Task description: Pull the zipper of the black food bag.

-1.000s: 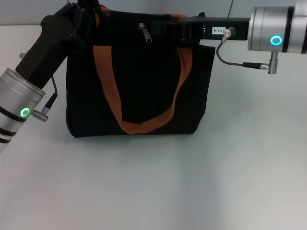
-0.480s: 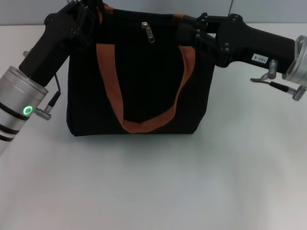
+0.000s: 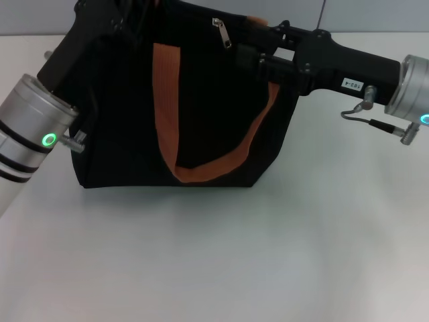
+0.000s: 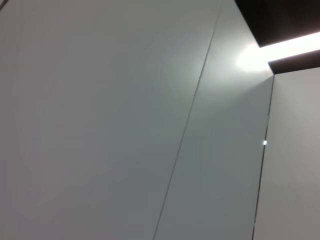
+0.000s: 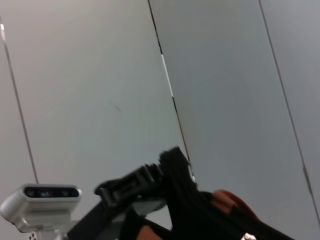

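The right jaws [image 3: 249, 55] are sitting at the black food bag [image 3: 201, 107]'s top edge just beside the zipper [image 3: 220, 30], seemingly steadying the rim; I cannot tell their opening or what they grip. The left jaws [image 3: 124, 17] are pressing the opposite top corner, nearly closed, both arms reaching inward over the bench [image 3: 268, 255].

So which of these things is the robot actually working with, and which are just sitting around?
In use:
- black food bag
- zipper along the bag's top edge
- left tool at the bag's top left corner
- right tool at the bag's top, just right of the zipper

Just there:
- white table under the bag; nothing else lies on it
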Robot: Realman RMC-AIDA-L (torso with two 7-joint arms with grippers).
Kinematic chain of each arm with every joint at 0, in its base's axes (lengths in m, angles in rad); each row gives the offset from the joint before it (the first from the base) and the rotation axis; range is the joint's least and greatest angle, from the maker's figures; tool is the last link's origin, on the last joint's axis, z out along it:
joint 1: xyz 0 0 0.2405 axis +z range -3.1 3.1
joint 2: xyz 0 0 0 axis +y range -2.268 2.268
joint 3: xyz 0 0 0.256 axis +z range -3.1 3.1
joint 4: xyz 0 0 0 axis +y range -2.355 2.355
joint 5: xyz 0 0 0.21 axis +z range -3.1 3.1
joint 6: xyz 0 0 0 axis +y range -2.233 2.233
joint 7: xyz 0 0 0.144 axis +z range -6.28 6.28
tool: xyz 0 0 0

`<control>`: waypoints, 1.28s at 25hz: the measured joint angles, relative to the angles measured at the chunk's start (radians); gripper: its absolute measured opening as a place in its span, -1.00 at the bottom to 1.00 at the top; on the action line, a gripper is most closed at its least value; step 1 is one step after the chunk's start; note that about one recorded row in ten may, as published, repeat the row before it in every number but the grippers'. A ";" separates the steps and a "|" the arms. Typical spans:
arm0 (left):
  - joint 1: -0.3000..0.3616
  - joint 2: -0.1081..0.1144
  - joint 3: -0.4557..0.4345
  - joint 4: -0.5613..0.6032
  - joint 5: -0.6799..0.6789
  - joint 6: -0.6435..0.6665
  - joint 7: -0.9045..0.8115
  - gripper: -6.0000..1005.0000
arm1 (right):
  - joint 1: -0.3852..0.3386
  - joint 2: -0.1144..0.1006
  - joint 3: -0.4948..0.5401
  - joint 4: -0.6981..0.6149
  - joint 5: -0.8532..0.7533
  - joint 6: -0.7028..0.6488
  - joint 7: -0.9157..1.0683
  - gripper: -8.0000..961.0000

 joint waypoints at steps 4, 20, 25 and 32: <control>-0.018 0.000 0.004 0.000 0.000 0.002 0.000 -0.77 | 0.029 0.000 -0.006 0.012 0.000 0.022 0.037 0.14; -0.032 -0.001 0.007 -0.014 0.001 -0.005 0.005 -0.76 | 0.068 -0.004 -0.040 0.046 0.000 0.113 0.123 0.55; -0.036 -0.002 0.006 -0.015 0.001 -0.008 0.016 -0.76 | 0.081 -0.004 -0.052 0.046 0.000 0.086 0.131 0.55; -0.038 -0.002 0.005 -0.015 0.001 -0.013 0.020 -0.76 | 0.084 -0.004 -0.067 0.047 0.000 0.101 0.132 0.55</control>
